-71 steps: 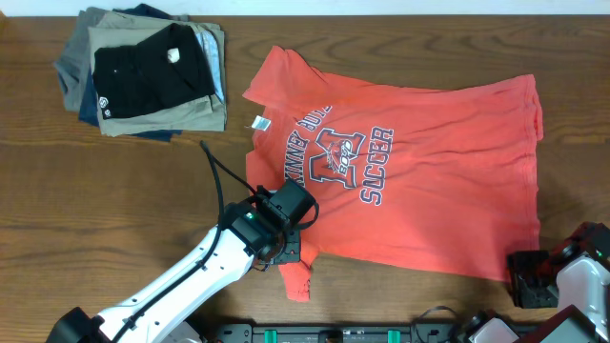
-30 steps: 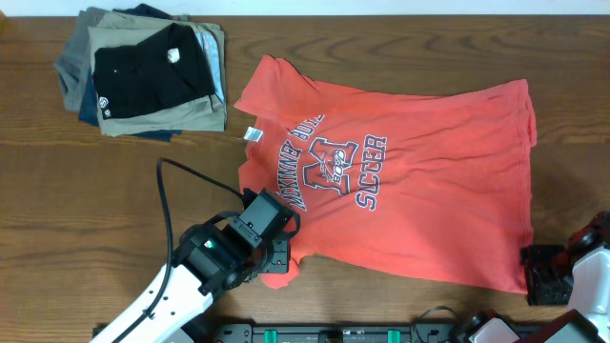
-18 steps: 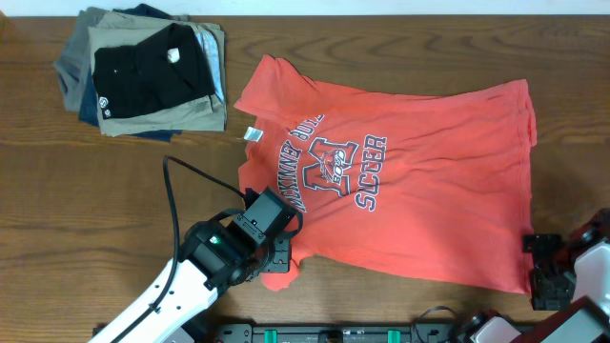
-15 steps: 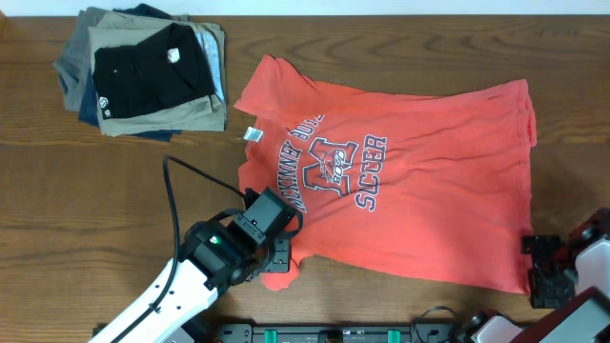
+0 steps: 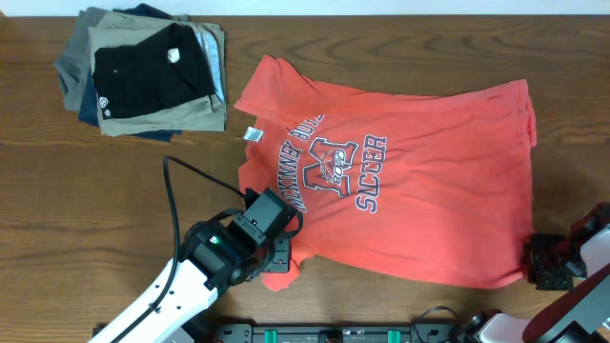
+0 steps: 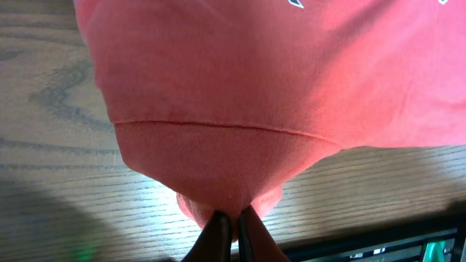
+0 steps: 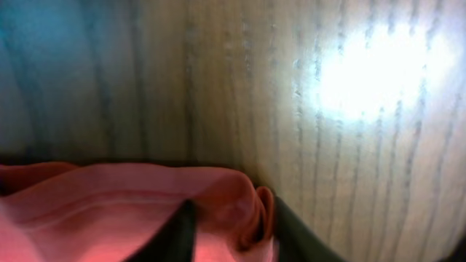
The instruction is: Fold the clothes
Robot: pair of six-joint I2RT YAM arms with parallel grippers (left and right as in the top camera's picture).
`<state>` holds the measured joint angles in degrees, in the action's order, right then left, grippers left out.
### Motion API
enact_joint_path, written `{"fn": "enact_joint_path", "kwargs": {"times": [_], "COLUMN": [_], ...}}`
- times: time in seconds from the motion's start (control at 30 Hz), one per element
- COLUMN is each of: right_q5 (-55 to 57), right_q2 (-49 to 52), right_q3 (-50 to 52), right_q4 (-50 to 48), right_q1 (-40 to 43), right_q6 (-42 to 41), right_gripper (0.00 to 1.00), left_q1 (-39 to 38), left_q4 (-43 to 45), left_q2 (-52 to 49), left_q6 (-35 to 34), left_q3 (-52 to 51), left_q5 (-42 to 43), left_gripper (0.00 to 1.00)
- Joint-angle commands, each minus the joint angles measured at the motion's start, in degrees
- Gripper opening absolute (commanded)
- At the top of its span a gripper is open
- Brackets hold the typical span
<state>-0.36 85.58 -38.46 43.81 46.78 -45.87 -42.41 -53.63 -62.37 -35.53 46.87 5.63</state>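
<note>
Now | left jaws clamped tight on T-shirt (image 6: pixel 240 109) sleeve, mostly cropped | right jaws nip hem, blurred

left arm (image 5: pixel 181 295): one long, smooth white shell link that ends in a black, boxy wrist with a small green light. a thin black cable (image 5: pixel 174 205) loops out from it. left gripper (image 5: pixel 276 269): black, with two slim dark fingers (image 6: pixel 217 234). right arm (image 5: pixel 596 255): pale grey-white shell. right gripper (image 5: pixel 536 267): a black, blocky body with dark fingers (image 7: pixel 178 233).

Soft matt T-shirt (image 5: pixel 429 214), grained wood table (image 5: pixel 95 210)
</note>
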Motion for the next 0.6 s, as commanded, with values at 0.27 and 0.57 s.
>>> {"fn": "enact_joint_path", "kwargs": {"times": [0.27, 0.57], "right_q5": [5.1, 5.1], "right_q2": [2.4, 0.0], "right_q3": [1.3, -4.0], "right_q4": [4.0, 13.7], "right_q1": [0.5, 0.5], "right_q6": [-0.8, -0.8], "right_gripper": [0.02, 0.01], "left_q1": [0.2, 0.2], "left_q4": [-0.5, -1.7], "left_q2": [0.8, 4.3], "left_q6": [1.0, 1.8], "left_q3": [1.6, 3.4], "left_q5": [0.0, -0.1], "left_gripper": [0.06, 0.06]}}
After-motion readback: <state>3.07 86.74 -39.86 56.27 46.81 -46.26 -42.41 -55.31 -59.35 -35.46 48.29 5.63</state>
